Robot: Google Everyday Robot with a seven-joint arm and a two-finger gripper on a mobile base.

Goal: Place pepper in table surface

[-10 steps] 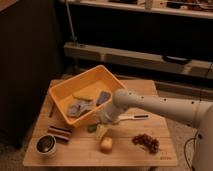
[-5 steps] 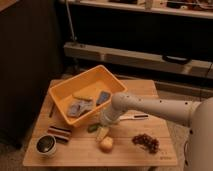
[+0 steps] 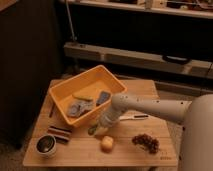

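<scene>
Beside bin [image 3: 95, 80] front edge, claw [image 3: 100, 128] at pepper [image 3: 92, 131] on table surface [image 3: 147, 91]; grip unclear.

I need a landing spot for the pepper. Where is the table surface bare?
Bare: the table surface front strip between bowl and round fruit; also the far corner between bin and arm. Crowded: where the gripper hangs at the bin's front wall, by the pepper.
</scene>
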